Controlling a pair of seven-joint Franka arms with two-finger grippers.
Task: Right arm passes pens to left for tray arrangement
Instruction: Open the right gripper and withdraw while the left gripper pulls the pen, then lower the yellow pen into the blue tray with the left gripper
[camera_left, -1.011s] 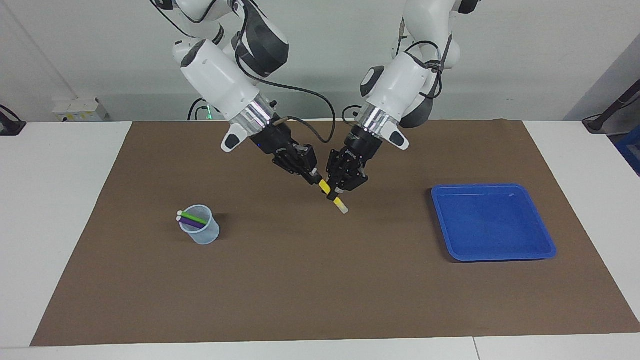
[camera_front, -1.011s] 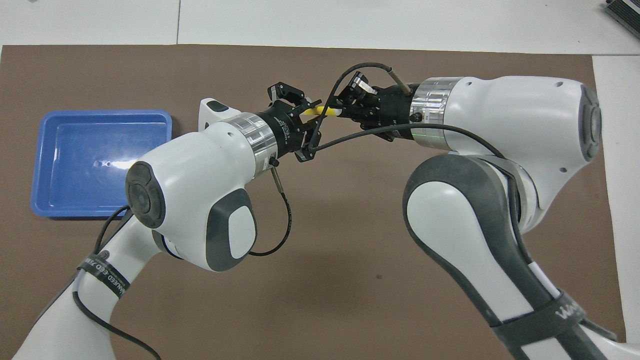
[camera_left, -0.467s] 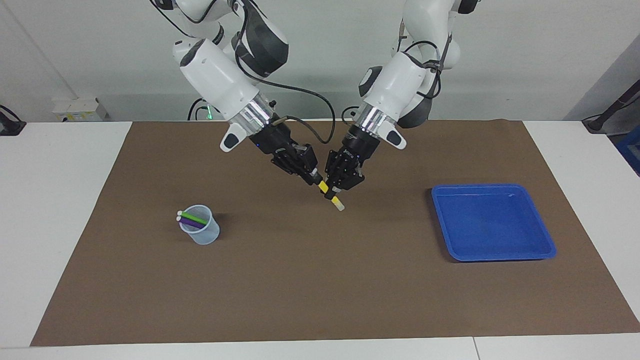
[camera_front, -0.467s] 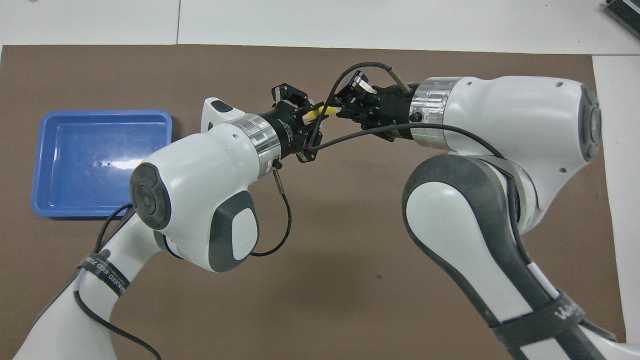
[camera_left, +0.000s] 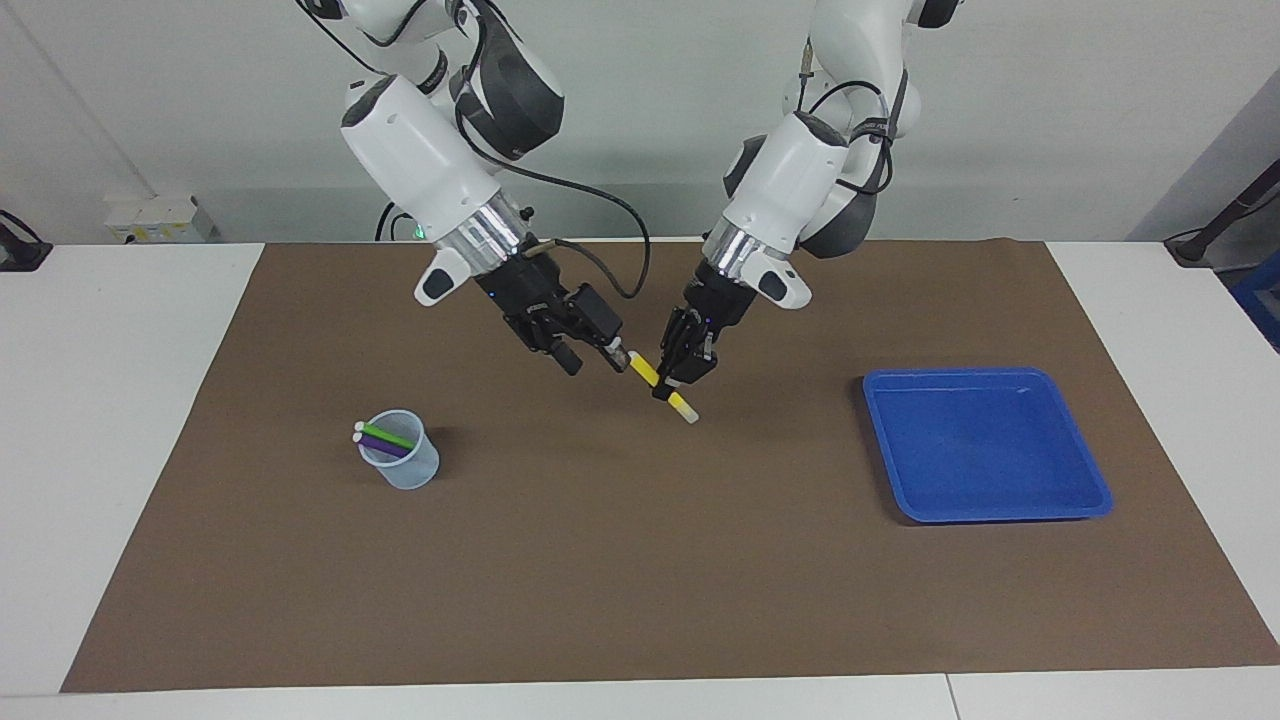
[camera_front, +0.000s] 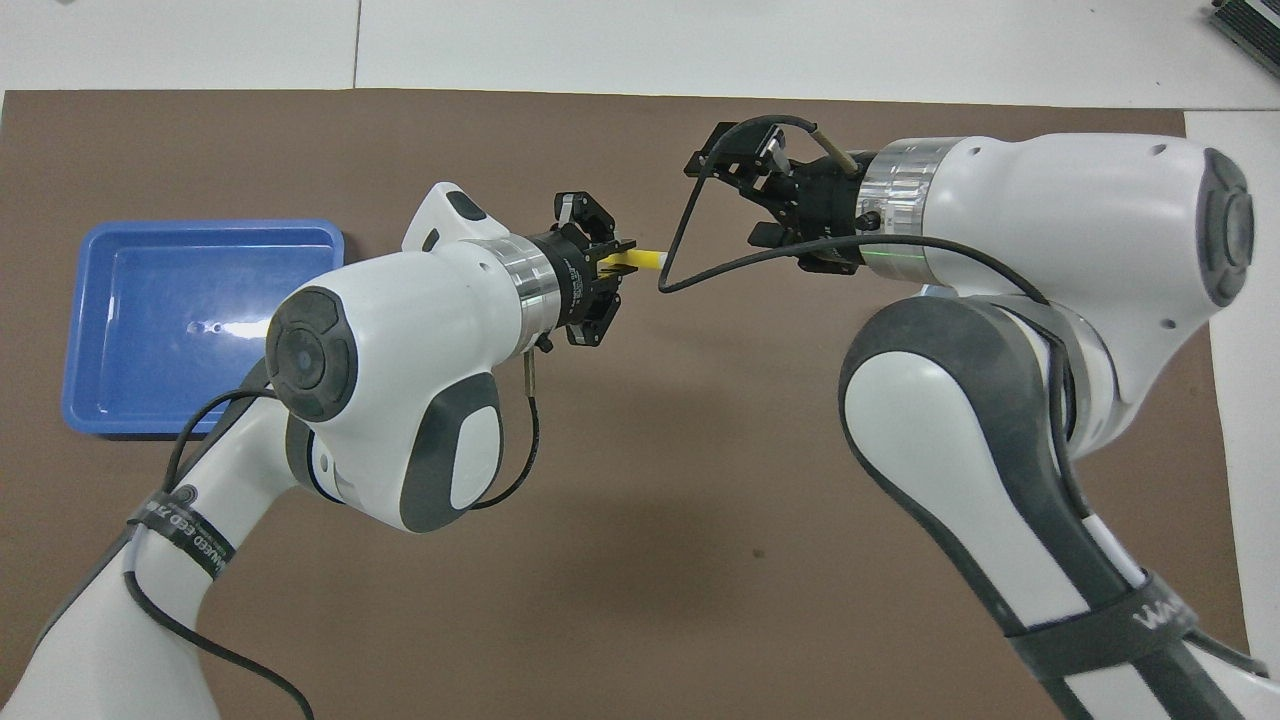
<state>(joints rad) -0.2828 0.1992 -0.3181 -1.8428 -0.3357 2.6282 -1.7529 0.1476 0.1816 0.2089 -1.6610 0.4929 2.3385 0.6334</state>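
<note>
Pinching yellow pen (camera_left: 660, 385) mid-air over brown mat (camera_left: 640, 560), left end effector (camera_left: 672, 384) clamps it slantwise. Right end effector (camera_left: 590, 357) spread, just beside pen's upper end, not gripping. Facing view alone shows cup (camera_left: 402, 462) holding green pen (camera_left: 385, 435) and purple pen (camera_left: 384, 449); overhead hides it under right arm. Blue tray (camera_left: 1090, 487) toward left arm's end of bench.

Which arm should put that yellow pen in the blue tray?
The left arm. Its left gripper is shut on the yellow pen and comes from the blue tray's end; the right gripper hangs open, apart from it.
</note>
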